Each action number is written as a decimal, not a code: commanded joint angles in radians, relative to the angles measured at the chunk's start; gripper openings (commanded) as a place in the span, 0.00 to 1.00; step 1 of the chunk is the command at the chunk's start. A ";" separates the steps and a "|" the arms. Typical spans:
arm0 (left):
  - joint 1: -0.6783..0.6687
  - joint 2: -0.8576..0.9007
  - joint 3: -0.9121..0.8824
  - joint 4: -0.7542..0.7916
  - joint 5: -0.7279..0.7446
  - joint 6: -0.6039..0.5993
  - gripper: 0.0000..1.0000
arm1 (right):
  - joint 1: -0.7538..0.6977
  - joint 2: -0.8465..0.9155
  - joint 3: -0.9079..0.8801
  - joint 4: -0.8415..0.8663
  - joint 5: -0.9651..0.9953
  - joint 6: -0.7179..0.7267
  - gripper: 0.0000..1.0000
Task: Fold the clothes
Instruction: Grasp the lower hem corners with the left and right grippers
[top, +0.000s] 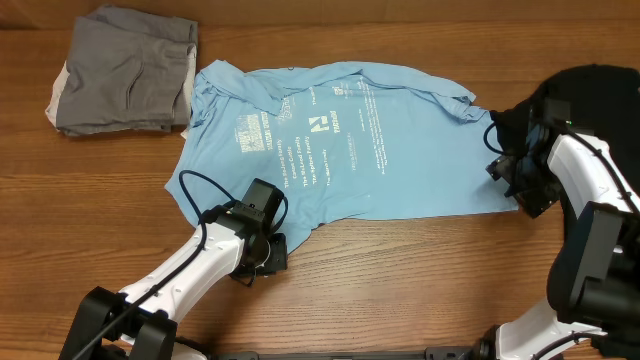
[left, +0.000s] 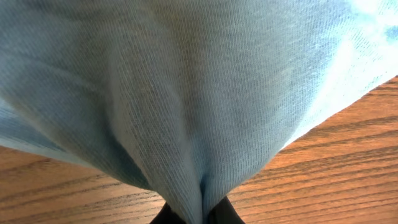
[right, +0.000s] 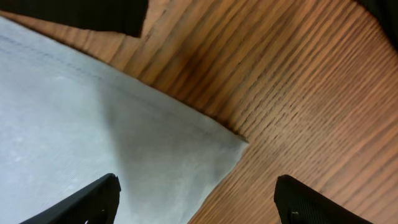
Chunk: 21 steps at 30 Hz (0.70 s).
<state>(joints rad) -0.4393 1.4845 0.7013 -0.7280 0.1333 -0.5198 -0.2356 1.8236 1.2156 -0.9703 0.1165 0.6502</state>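
A light blue T-shirt (top: 350, 140) with white lettering lies spread across the middle of the table. My left gripper (top: 268, 250) is shut on its near left edge; the left wrist view shows the blue cloth (left: 186, 93) bunched between the black fingertips (left: 198, 214). My right gripper (top: 520, 185) is open over the shirt's near right corner (right: 211, 146), one finger over the cloth and one over bare wood (right: 198, 202). A black garment (top: 570, 95) lies at the far right, partly hidden by the right arm.
A folded grey garment (top: 125, 70) lies at the back left. The wooden table (top: 400, 280) shows bare in front of the shirt.
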 joint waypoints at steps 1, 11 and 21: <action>-0.007 0.008 -0.008 0.004 -0.014 0.019 0.06 | -0.025 0.006 -0.031 0.021 0.017 -0.007 0.84; -0.007 0.008 -0.008 0.008 -0.014 0.019 0.07 | -0.042 0.019 -0.031 0.058 -0.006 -0.053 0.83; -0.007 0.008 -0.008 0.007 -0.013 0.026 0.07 | -0.042 0.079 -0.032 0.088 -0.013 -0.056 0.75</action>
<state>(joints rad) -0.4389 1.4845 0.7013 -0.7246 0.1333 -0.5190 -0.2745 1.8942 1.1870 -0.8890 0.1074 0.5980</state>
